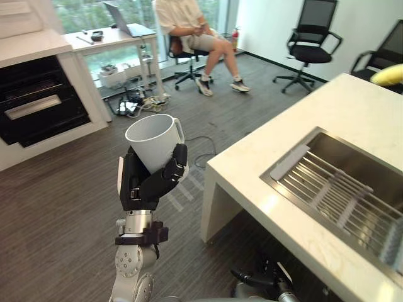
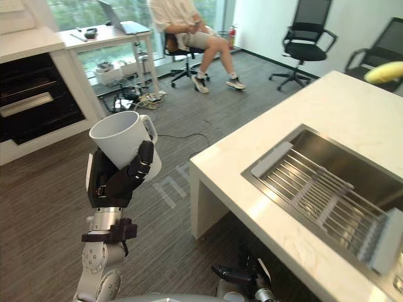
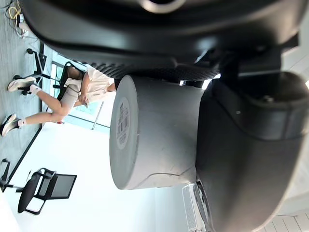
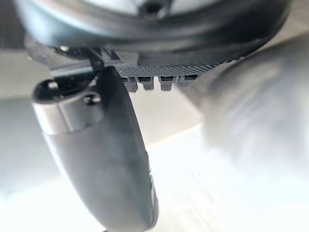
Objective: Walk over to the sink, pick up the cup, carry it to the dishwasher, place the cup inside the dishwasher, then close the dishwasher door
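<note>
Could slip or tip on the walk: cup (image 1: 154,138) gripped only low on its wall, tilted, mouth leaning away from the left hand (image 1: 148,182). Could also clip the desk (image 1: 352,107) corner nearby. Held with fingers curled round it, raised over the floor. White, plain, tapered, handled, seemingly empty. The right hand (image 4: 96,145) is open and empty.
</note>
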Available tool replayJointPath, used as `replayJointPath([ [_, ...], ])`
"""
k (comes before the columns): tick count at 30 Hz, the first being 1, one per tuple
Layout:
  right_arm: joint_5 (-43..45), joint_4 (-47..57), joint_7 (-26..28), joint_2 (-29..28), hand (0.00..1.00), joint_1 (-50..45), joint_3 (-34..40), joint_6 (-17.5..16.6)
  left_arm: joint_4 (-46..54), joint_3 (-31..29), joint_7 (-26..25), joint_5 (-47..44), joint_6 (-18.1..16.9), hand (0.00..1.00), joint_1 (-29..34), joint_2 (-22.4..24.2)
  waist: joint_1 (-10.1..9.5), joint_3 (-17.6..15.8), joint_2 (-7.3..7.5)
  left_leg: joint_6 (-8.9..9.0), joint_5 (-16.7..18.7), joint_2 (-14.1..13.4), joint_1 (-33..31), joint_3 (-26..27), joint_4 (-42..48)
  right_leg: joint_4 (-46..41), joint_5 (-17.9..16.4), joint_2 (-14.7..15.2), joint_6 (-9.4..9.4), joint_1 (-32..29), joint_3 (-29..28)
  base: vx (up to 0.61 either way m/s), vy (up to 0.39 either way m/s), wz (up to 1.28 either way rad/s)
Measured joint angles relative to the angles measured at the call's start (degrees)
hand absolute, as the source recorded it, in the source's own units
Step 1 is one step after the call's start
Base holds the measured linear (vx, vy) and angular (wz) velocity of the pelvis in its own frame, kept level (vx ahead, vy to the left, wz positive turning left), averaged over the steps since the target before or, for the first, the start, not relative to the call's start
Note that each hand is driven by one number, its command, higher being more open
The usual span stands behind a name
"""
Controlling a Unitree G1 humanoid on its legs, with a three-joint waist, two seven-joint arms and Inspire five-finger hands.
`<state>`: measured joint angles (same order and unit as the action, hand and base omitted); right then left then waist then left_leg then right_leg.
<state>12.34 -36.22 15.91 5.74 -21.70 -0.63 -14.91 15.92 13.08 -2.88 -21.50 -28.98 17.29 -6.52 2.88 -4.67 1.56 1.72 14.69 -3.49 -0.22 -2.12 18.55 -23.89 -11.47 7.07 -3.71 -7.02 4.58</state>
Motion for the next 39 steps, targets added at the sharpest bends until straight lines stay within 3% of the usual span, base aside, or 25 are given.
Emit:
replayJointPath([
  [1, 0.0, 1.0, 0.0, 0.3, 1.00, -0.2, -0.2, 0.1, 0.2, 0.4, 0.9, -0.2, -0.1, 0.00, 1.0, 0.5, -0.15, 0.3, -0.39, 0.23, 0.2, -1.6, -0.1, 0.9, 0.4, 0.3, -0.5, -0.4, 0.41, 0.4, 1.3, 0.28, -0.306, 0.86],
  [3, 0.7, 3.7, -2.0, -0.9, 1.00, -1.4, -0.8, -0.6, 0.2, 1.4, 3.8, -1.8, -0.2, 0.00, 2.8, 2.8, -0.45, 0.5, -2.96, 0.19, -0.4, -5.5, -1.9, 8.2, 4.6, 1.6, -1.4, -1.0, 1.25, 2.8, 5.3, 0.27, -0.242, 0.76],
  [5, 1.6, 4.2, -2.4, -0.6, 1.00, -1.8, -0.8, 0.1, 0.2, 1.3, 5.0, -2.3, -0.1, 0.00, 3.0, 4.4, -0.54, 0.7, -4.25, -0.39, -0.8, -7.0, -2.6, 14.1, 6.8, 3.1, -1.4, -0.8, 1.25, 4.9, 6.8, 0.22, -0.107, 0.48],
  [7, 2.2, 4.6, -2.7, -0.7, 1.00, -2.1, -0.9, 0.9, 0.3, 1.2, 6.3, -3.1, -0.1, 0.00, 2.4, 4.5, -0.48, 0.9, -4.38, -0.83, -1.1, -7.6, -2.8, 18.8, 7.7, 4.6, -1.3, -0.3, 1.12, 6.5, 8.6, 0.11, -0.010, 0.51],
  [9, 2.1, 4.7, -2.7, -0.7, 1.00, -1.8, -1.0, 1.9, 0.3, 1.5, 8.3, -4.1, -0.2, 0.00, 1.4, 4.2, -0.60, 1.6, -3.94, -0.82, -2.8, -6.4, -3.1, 21.3, 3.9, 6.2, -0.7, 1.1, 0.28, 7.0, 11.8, 0.01, 0.045, 0.95],
  [10, 2.1, 4.4, -2.6, -0.7, 1.00, -0.9, -1.5, 2.4, 0.1, 2.1, 9.5, -5.1, -0.2, 0.00, 0.6, 3.3, -0.80, 2.2, -3.13, -1.17, -5.9, -4.2, -2.7, 23.3, -2.0, 7.5, 0.0, 2.6, -0.16, 6.9, 14.5, -0.02, 0.050, 1.10],
  [13, 2.1, 1.5, -2.7, -1.4, 1.00, 2.4, -1.4, 2.4, -1.3, 2.6, 10.3, -6.1, -0.3, 0.00, -0.3, 1.6, -1.84, 2.7, -1.73, -2.48, -12.0, -1.3, -1.0, 26.6, -11.8, 11.4, 2.3, 3.5, -0.21, 7.8, 18.5, -0.03, 0.054, 0.89],
  [16, 2.1, -2.6, -3.1, -1.2, 1.00, 6.3, -1.1, 2.4, -5.4, 3.4, 10.3, -6.7, -0.5, 0.00, -0.5, 0.1, -3.31, 2.8, -1.77, -2.32, -16.3, 0.4, 2.4, 25.5, -18.8, 13.0, 3.1, 3.0, -0.08, 10.0, 19.9, -0.09, 0.016, 0.37],
  [18, 2.1, -4.1, -3.2, -1.5, 1.00, 8.2, -1.0, 2.3, -8.3, 4.6, 10.2, -6.7, -0.4, 0.00, -0.8, -1.5, -2.85, 3.0, -1.99, -2.06, -19.3, 1.0, 4.1, 23.8, -24.0, 13.1, 2.7, 2.6, 0.56, 10.5, 21.3, -0.18, -0.002, 0.36],
  [22, 2.1, -4.8, -3.2, -1.5, 1.00, 8.2, -1.0, 2.3, -10.1, 7.3, 9.7, -6.4, 0.9, 0.00, -1.0, -2.5, -2.76, 3.0, -2.08, -2.16, -19.3, 1.2, 3.5, 22.4, -24.0, 12.1, 1.6, 3.0, 0.17, 10.1, 22.0, -0.11, 0.011, 0.20],
  [25, 2.0, -4.9, -3.5, -1.6, 1.00, 7.3, -1.5, 2.5, -9.8, 8.7, 9.2, -5.5, 1.8, 0.00, -1.5, -2.1, -2.35, 2.8, -1.32, -2.54, -18.8, 2.5, 3.1, 22.8, -24.0, 7.6, -0.1, 5.6, -2.26, 8.1, 22.1, 0.00, 0.062, 0.14],
  [26, 1.8, -4.7, -3.8, -1.4, 1.00, 6.6, -1.4, 2.9, -9.3, 9.9, 9.1, -5.4, 2.6, 0.00, -1.6, -1.7, -1.75, 2.8, -1.15, -2.86, -18.4, 3.4, 3.4, 22.0, -24.0, 3.3, -1.1, 7.6, -4.67, 7.5, 21.7, 0.08, 0.056, 0.46],
  [28, 1.4, -4.3, -4.1, -1.2, 1.00, 5.1, -1.4, 3.4, -9.2, 11.4, 9.1, -4.1, 3.8, 0.00, -2.4, -1.5, -1.50, 2.7, -0.76, -3.89, -18.3, 4.7, 4.0, 19.7, -23.8, -8.1, -0.1, 8.8, -4.54, 3.1, 12.1, 0.11, 0.066, 0.67],
  [29, 0.9, -3.3, -4.3, -1.3, 1.00, 4.8, -1.4, 3.7, -9.3, 11.8, 9.1, -4.1, 4.0, 0.00, -3.1, -1.4, -1.23, 2.2, -1.15, -4.37, -18.1, 4.2, 4.6, 17.3, -22.4, -15.8, 0.9, 8.0, -3.36, -0.8, 6.2, 0.11, 0.030, 0.92],
  [30, 0.8, -1.3, -4.7, -1.4, 1.00, 4.4, -2.2, 3.7, -9.3, 11.7, 9.1, -4.3, 4.2, 0.00, -3.4, -1.5, -0.46, 1.8, -1.36, -3.89, -16.8, 2.9, 4.1, 14.7, -20.5, -13.0, -2.1, 4.7, -3.32, -1.2, 1.4, 0.10, -0.010, 0.96],
  [31, 0.8, -0.2, -4.8, -1.8, 1.00, 4.1, -2.3, 3.5, -9.3, 11.6, 9.1, -4.3, 4.2, 0.00, -3.7, -1.4, -0.46, 1.7, -1.08, -3.89, -16.3, 2.3, 3.9, 13.7, -19.8, -10.9, -2.7, 3.1, -3.16, -1.2, -0.6, 0.06, -0.051, 0.92],
  [33, 0.8, 1.7, -4.8, -3.3, 1.00, 3.2, -4.0, 2.8, -9.0, 10.1, 9.2, -4.4, 4.2, 0.00, -3.9, -1.6, -0.66, 2.3, 0.98, -3.28, -15.7, 1.9, 3.5, 12.0, -19.2, 0.5, -2.4, -0.9, -3.17, -0.3, -6.7, 0.07, -0.087, 0.77],
  [35, 0.7, 1.9, -4.7, -3.9, 1.00, 3.0, -5.4, 2.4, -8.7, 9.2, 9.3, -4.4, 4.2, 0.00, -3.9, -1.6, -0.66, 2.3, 3.13, -2.87, -15.4, 3.3, 4.1, 12.8, -19.4, 5.3, -0.6, 0.3, -2.04, 1.0, -7.4, 0.11, -0.126, 0.68],
  [36, 0.3, 1.8, -4.6, -3.9, 1.00, 2.6, -5.7, 2.6, -8.7, 9.3, 9.3, -4.4, 4.3, 0.00, -3.5, -1.4, -0.76, 2.5, 3.38, -2.48, -15.2, 3.0, 5.0, 14.1, -19.8, 5.4, 0.4, 0.5, -1.84, 1.5, -6.9, 0.24, -0.196, 0.71],
  [39, -0.3, 1.8, -4.1, -3.1, 1.00, 1.7, -6.8, 2.7, -8.5, 10.0, 10.9, -4.4, 4.2, 0.00, -2.2, -1.0, -2.18, 2.9, 1.15, -0.92, -14.7, 0.7, 6.2, 17.0, -20.5, 8.4, 3.1, -0.2, -0.58, 4.6, -5.1, 0.22, -0.116, 0.35],
])
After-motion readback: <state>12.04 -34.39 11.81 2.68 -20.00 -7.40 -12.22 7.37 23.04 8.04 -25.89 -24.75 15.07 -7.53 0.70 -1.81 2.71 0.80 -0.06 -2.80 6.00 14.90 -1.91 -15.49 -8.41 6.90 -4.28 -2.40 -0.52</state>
